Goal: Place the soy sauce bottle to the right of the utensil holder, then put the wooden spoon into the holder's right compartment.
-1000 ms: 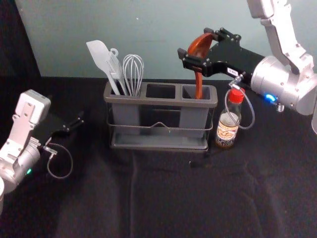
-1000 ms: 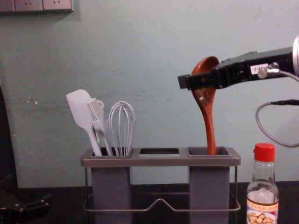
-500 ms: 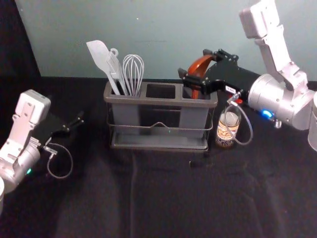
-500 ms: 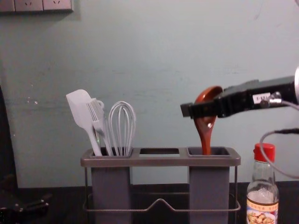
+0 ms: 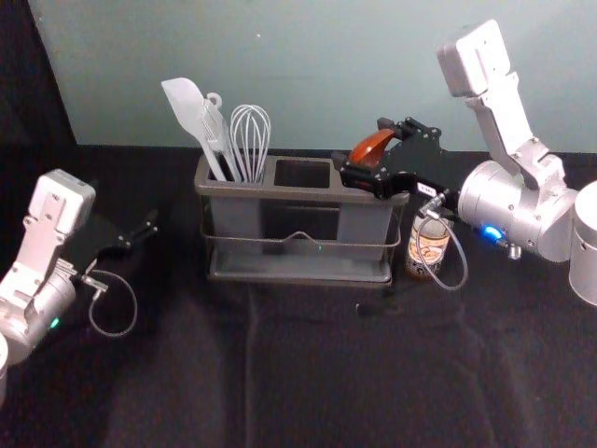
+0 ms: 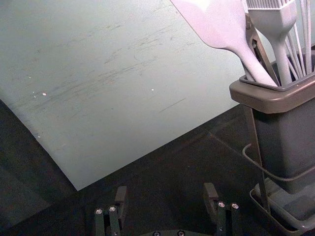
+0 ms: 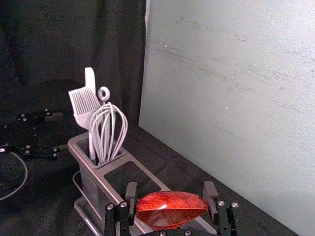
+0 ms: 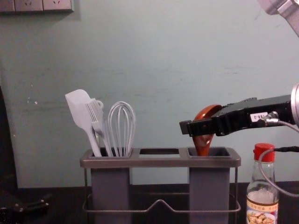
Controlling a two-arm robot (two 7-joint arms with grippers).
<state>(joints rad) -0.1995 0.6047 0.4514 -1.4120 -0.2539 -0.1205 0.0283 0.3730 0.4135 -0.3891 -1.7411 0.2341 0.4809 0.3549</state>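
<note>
The right gripper [image 5: 361,149] is above the right compartment of the grey utensil holder [image 5: 270,189], shut on the bowl of the wooden spoon [image 5: 372,147]. In the chest view the spoon [image 8: 203,143] points handle-down, its lower part hidden inside that compartment. The right wrist view has the red-brown bowl [image 7: 171,204] between both fingers of the right gripper [image 7: 171,199]. The soy sauce bottle [image 8: 262,201] stands upright just right of the holder, partly behind the arm's cable. My left gripper [image 5: 149,227] is parked at the left; in its wrist view the left gripper [image 6: 166,197] is open and holds nothing.
A white spatula [image 5: 191,110], a brush and a whisk [image 5: 250,140] stand in the holder's left compartment. The wall [image 8: 159,56] rises behind the holder. Dark cloth [image 5: 308,373] covers the table in front.
The right gripper has come down with the spoon, so the handle has sunk deeper into the right compartment. Left arm and bottle have stayed put.
</note>
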